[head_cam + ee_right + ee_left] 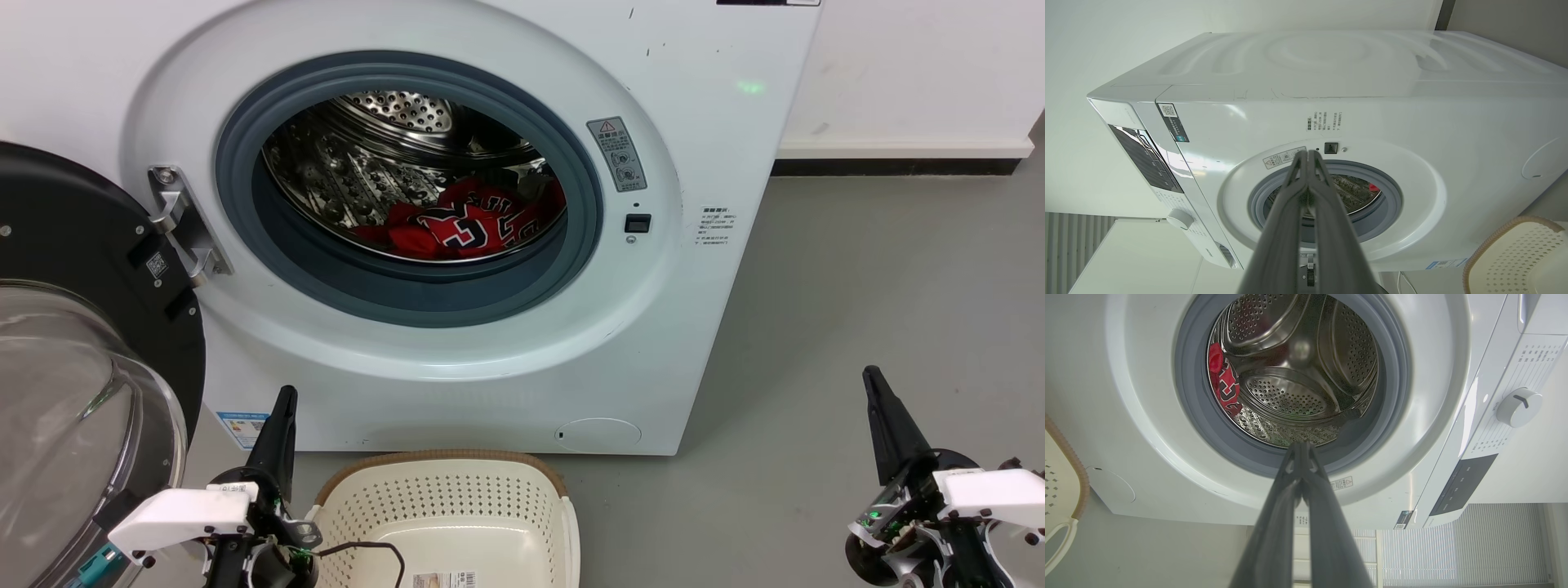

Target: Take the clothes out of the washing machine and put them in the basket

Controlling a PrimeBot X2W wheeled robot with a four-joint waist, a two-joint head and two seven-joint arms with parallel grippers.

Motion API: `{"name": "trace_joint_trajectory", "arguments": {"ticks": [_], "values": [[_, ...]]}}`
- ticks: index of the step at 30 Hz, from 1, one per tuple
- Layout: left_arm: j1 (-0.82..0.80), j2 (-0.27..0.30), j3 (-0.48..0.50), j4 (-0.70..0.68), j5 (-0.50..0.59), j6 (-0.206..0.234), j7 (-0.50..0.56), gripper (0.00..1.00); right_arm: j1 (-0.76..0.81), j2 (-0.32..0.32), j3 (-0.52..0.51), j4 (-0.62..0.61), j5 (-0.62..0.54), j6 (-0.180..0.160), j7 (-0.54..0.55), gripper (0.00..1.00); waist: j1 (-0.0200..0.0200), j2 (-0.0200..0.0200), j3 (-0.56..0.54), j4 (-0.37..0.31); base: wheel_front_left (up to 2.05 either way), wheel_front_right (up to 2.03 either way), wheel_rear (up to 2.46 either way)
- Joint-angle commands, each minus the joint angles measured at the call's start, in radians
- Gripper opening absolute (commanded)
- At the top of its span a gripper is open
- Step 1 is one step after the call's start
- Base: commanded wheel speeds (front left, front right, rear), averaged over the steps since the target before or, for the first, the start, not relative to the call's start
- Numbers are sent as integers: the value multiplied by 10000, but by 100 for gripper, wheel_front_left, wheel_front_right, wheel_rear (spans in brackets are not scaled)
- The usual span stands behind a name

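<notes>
Red clothes [473,224] with black-and-white lettering lie crumpled at the bottom of the steel drum of the white washing machine [702,122], whose porthole stands open. The left wrist view also catches the clothes [1222,381] at the drum's edge. The cream basket [445,498] with a brown rim sits on the floor right in front of the machine. My left gripper [285,396] is shut and empty, low at the basket's left. My right gripper [872,376] is shut and empty over the floor to the right. In their own views, the left gripper [1302,445] and right gripper [1308,153] point at the machine.
The black-framed glass door [73,367] hangs wide open at the left, close beside my left arm. Grey floor [857,286] stretches to the right of the machine, with a white wall and dark skirting behind.
</notes>
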Motion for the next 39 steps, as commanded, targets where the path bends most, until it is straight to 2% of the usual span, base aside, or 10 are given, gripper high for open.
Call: {"name": "trace_joint_trajectory", "arguments": {"ticks": [1,17,18,27,34,39], "values": [[-68,-17,19,-4,-20,-23,19,0,-135,31,6,14,-47,0,1,0,0,0,0,0,0,0,0],[-68,-17,19,-4,-20,-23,19,0,-136,31,6,14,-48,0,1,0,0,0,0,0,0,0,0],[0,0,0,0,0,0,0,100,0,0,0,0,0,0,-1,100,0,0,0,0,0,0,0],[300,-32,-86,65,387,4,-290,100,403,9,-37,123,-253,0,-275,100,0,0,6,-1,0,0,0],[321,-28,-118,-437,1638,95,-632,100,559,9,-196,-321,-1556,0,-618,100,0,0,25,-7,0,0,0],[381,-25,-311,-799,2804,385,-861,100,691,9,-187,-755,-2741,0,-848,100,0,0,40,-15,0,0,0]]}}
